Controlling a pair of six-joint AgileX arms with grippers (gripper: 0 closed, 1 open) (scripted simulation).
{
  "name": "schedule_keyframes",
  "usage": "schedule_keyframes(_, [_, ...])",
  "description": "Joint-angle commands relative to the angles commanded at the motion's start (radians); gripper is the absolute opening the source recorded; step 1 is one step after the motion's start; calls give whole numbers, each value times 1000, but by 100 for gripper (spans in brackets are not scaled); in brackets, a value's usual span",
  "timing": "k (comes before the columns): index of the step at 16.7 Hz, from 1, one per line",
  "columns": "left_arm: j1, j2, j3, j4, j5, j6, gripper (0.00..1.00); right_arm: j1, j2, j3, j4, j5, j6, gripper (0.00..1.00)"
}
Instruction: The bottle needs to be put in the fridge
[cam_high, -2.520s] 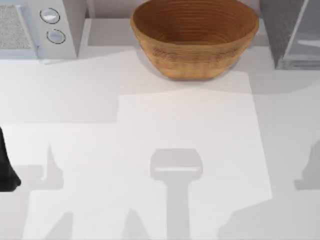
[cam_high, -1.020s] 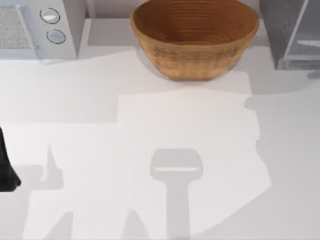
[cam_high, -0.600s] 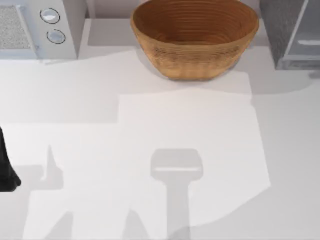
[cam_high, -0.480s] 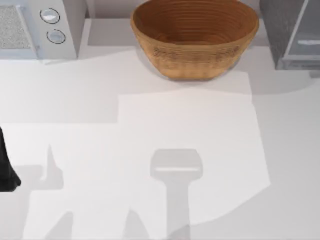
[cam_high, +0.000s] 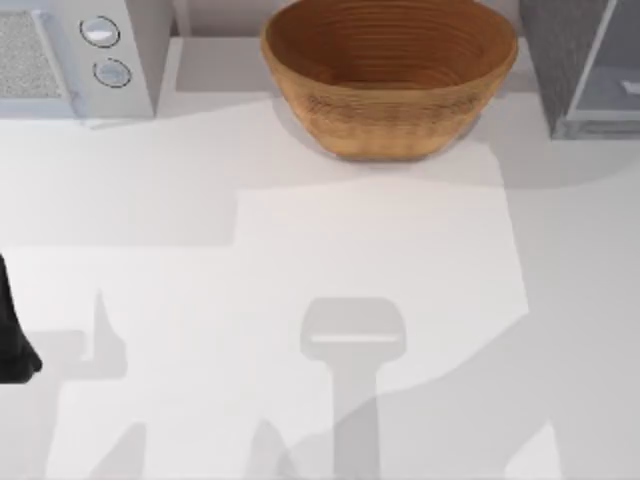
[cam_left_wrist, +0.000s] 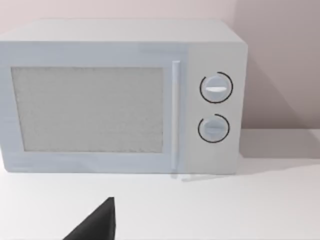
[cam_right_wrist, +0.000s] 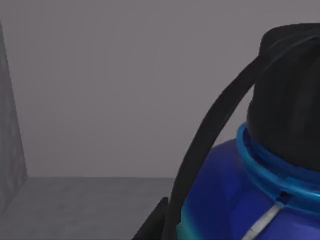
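**A:** Where is the bottle (cam_right_wrist: 225, 200)?

**B:** In the right wrist view it sits close up against the right gripper (cam_right_wrist: 165, 220), dark cap (cam_right_wrist: 290, 100) uppermost; behind it are the plain grey back wall and floor of the fridge (cam_right_wrist: 125, 75), so I judge it is already inside the compartment. A dark finger (cam_right_wrist: 156, 222) lies against its side; I read the gripper as closed on the bottle, though the far finger is hidden.

**A:** How should the step be done well?

**B:** Lower it until the base meets the fridge floor; keep it upright; part the fingers only once it stands; then draw straight back out, clear of the speckled side wall (cam_high: 560, 60).

**A:** And the containers?

**B:** The wicker basket (cam_high: 390, 90) at the back of the table (cam_high: 300, 230) holds nothing that I can see; the microwave (cam_left_wrist: 90, 110) at the back left has its door closed, so its contents are hidden.

**A:** The other arm?

**B:** The left arm (cam_high: 12, 330) is parked at the left edge; the left gripper (cam_left_wrist: 95, 225) faces the microwave; I cannot tell its state.
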Motion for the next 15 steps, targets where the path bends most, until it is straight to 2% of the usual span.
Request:
schedule_keyframes(4, [0,0,0,0,0,0,100,17,80,158,-85,15,-7,1])
schedule_keyframes(10, [0,0,0,0,0,0,100,16,96,182,-103,27,-10,1])
schedule_keyframes(15, [0,0,0,0,0,0,100,16,96,182,-103,27,-10,38])
